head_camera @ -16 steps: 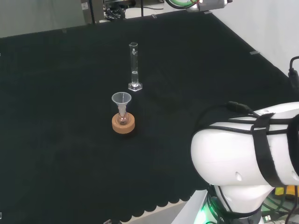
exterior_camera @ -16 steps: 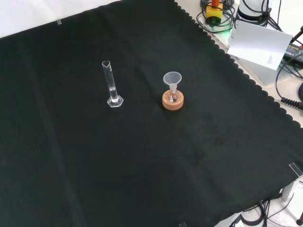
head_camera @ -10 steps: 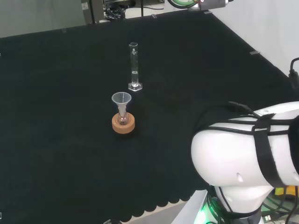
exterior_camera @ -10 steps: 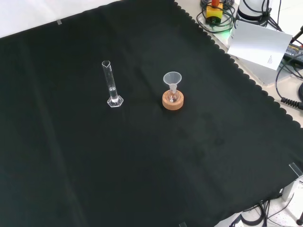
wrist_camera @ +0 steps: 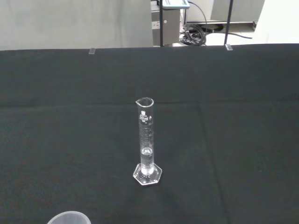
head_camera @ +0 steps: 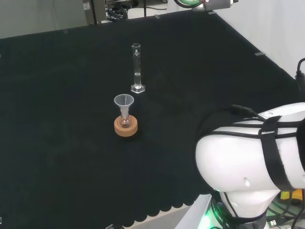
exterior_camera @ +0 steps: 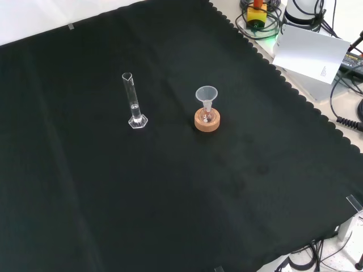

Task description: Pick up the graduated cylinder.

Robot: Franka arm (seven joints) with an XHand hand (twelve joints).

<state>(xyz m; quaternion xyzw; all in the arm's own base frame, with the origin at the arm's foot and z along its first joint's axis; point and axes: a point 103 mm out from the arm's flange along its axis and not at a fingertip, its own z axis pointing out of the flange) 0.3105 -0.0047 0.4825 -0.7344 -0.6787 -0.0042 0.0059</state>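
1. Honestly, whether my fingers are straight or curled I cannot tell, so I report the hand's state as unknown.
2. My own arm (head_camera: 252, 157) bulks large and white at the right of the head view, wrapped with black straps and cables, low over the near edge of the bench.
3. From the wrist view I look straight at the graduated cylinder (wrist_camera: 146, 142), upright on its hexagonal foot, spout at the top rim, printed scale down its side, well apart from me on the black cloth (wrist_camera: 243, 140).
4. In the head view the graduated cylinder (head_camera: 137, 69) stands upright past the middle of the cloth, to the left of my arm; nothing touches it.
5. In the front view the graduated cylinder (exterior_camera: 133, 102) stands left of centre, free on all sides.
6. Near it, a clear funnel (head_camera: 124, 104) sits in the neck of a small flask (head_camera: 125, 121) that rests on a cork ring (head_camera: 126, 127); in the head view this set is nearer to the camera than the cylinder and slightly left of it.
7. In the front view the funnel (exterior_camera: 206, 95) and cork ring (exterior_camera: 207, 120) lie to the right of the cylinder, clearly apart from it.
8. The funnel's rim (wrist_camera: 69, 218) shows in the wrist view.
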